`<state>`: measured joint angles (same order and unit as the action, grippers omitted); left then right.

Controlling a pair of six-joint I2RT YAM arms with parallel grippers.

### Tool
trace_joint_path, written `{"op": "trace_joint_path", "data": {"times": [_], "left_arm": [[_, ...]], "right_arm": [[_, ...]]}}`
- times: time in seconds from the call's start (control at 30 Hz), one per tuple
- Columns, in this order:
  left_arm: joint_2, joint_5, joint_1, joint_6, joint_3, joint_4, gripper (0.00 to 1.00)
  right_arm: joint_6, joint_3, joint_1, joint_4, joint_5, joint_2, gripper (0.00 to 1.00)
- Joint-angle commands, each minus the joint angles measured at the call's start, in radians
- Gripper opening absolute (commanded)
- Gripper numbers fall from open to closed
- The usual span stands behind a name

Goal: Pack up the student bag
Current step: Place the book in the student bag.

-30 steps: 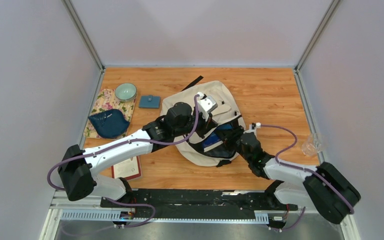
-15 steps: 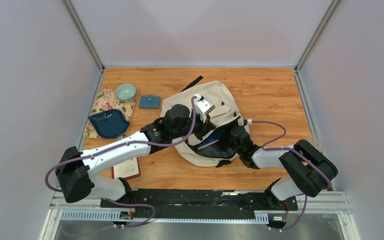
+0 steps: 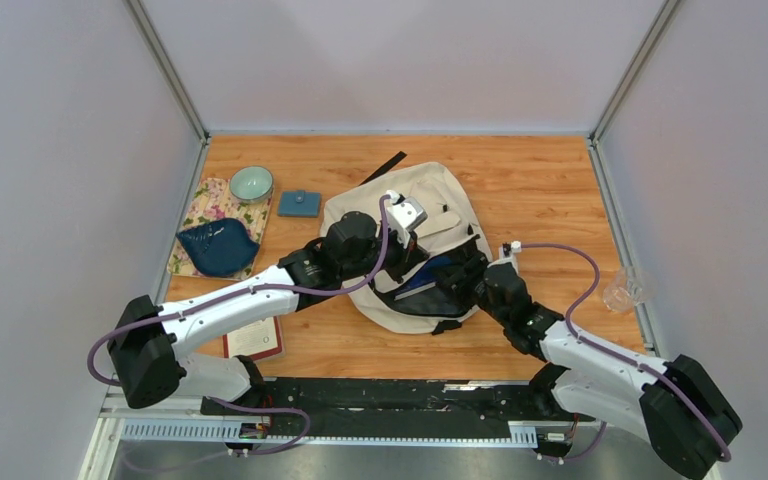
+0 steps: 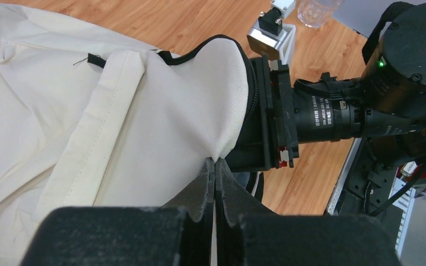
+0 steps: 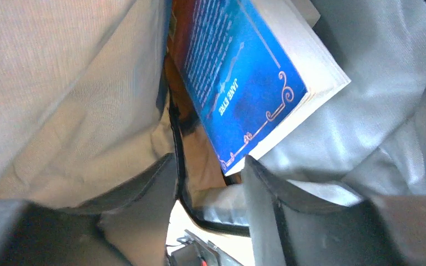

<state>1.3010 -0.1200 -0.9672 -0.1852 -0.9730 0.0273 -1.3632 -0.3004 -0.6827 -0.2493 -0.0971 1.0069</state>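
Two Hands at the Mouth of the Bag

Two arms met at the student bag (image 3: 430, 195), which lay near the middle of the desk (image 3: 540, 180) with its opening turned toward the right arm. Left hand (image 4: 214, 166): jaws pressed together on the cream edge of the opening, holding the fabric up in a peak. Right hand (image 5: 208, 163): inside the opening, fingers standing apart and gripping nothing. A blue book (image 5: 244, 83) lay against the grey lining, its corner just beside the fingertips. A bowl (image 3: 250, 183) and a small blue pouch (image 3: 299, 204) sat left of the bag.
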Motion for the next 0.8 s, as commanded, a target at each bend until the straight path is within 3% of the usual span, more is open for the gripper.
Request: {"op": "trace_joint_path", "data": {"times": [0.0, 0.07, 0.2, 0.5, 0.77], "left_arm": [[-0.054, -0.010, -0.005, -0.022, -0.004, 0.074, 0.00], [-0.055, -0.009, -0.004, -0.020, -0.003, 0.074, 0.00], [-0.055, -0.010, -0.004, -0.022, -0.009, 0.071, 0.00], [-0.055, -0.032, -0.004, -0.020, -0.020, 0.063, 0.00], [-0.057, -0.044, -0.004, -0.026, -0.024, 0.054, 0.00]], "right_arm": [[0.044, 0.006, -0.024, 0.120, -0.027, -0.059, 0.42], [0.052, 0.000, -0.034, 0.137, -0.027, -0.062, 0.23], [0.062, -0.039, -0.043, 0.177, -0.027, -0.030, 0.01], [0.044, -0.072, -0.094, 0.061, -0.059, 0.133, 0.00], [0.072, -0.275, -0.083, -0.059, -0.091, 0.432, 0.00]]}}
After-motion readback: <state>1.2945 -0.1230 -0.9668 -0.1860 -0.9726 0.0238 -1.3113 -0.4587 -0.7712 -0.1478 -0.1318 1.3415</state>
